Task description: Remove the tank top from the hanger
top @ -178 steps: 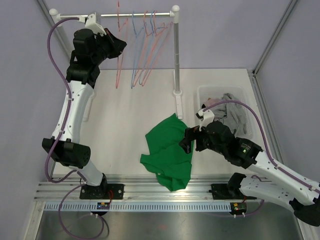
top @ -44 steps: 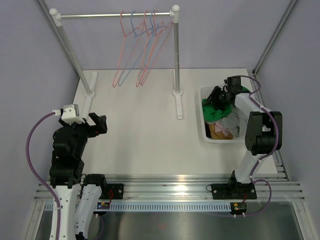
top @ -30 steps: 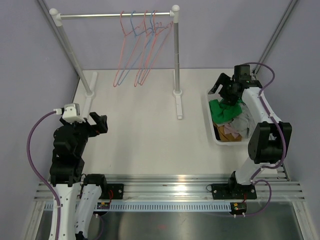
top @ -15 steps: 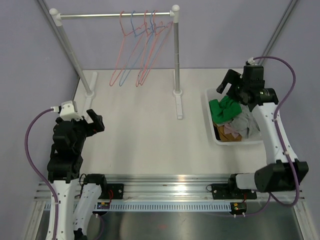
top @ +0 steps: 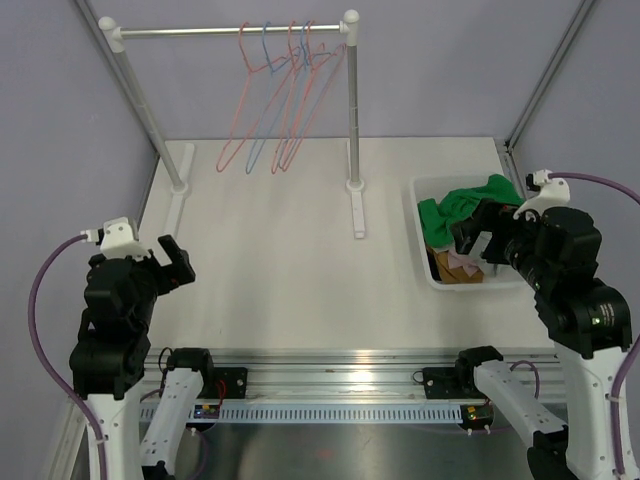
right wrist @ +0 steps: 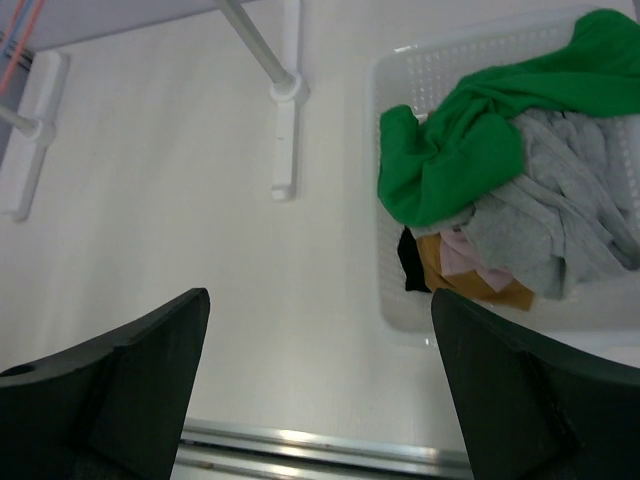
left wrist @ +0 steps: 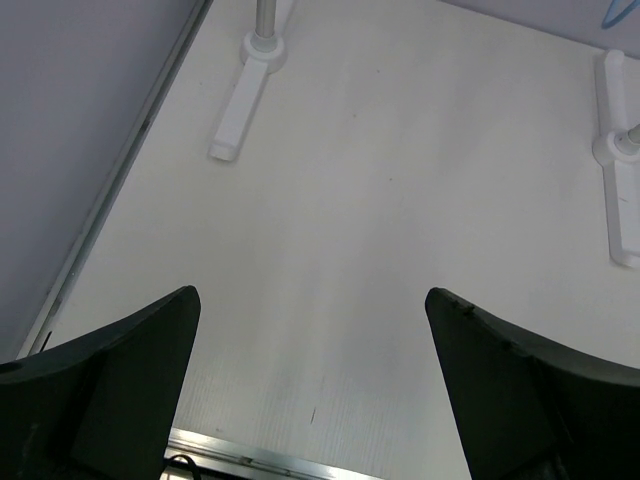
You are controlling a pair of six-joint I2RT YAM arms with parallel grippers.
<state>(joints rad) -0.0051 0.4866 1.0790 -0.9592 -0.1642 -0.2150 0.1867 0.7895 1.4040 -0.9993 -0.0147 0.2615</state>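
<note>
Top external, tank top: the green tank top [top: 452, 210] lies crumpled in the white basket [top: 419, 238] at the right of the worktop [top: 280, 260]; no hanger is in it.
Right wrist, tank top: it [right wrist: 460, 150] sits on top of the pile. One end is bunched at the basket's left wall [right wrist: 385, 290] and the other reaches the far right corner, where it may lap the rim.
Under it: a grey garment [right wrist: 570, 220] and an ochre garment [right wrist: 480, 282], both inside the basket.
Right pincer: fingers spread wide and holding nothing [right wrist: 320, 295]. It hangs above the worktop's near edge, just left of the basket, and touches no cloth. From above it [top: 472, 240] shows over the basket.
Left pincer: also spread and holding nothing [left wrist: 312, 292], over bare worktop at the near left [top: 172, 262], well apart from the basket.
Hangers: the pink and blue wire hangers [top: 280, 110] hang bare on the rail [top: 200, 30] at the far side.
Step in hand, as I judge it: removal looks done; what is left is to finish cleanly.
How to do it well: keep both pincers spread and high, and draw them toward the near side without sweeping over the basket, so no finger snags a strap. Check the far right corner. If cloth hangs over the rim there, nudge it inward from above, not from the side, so the basket does not slide.
</note>
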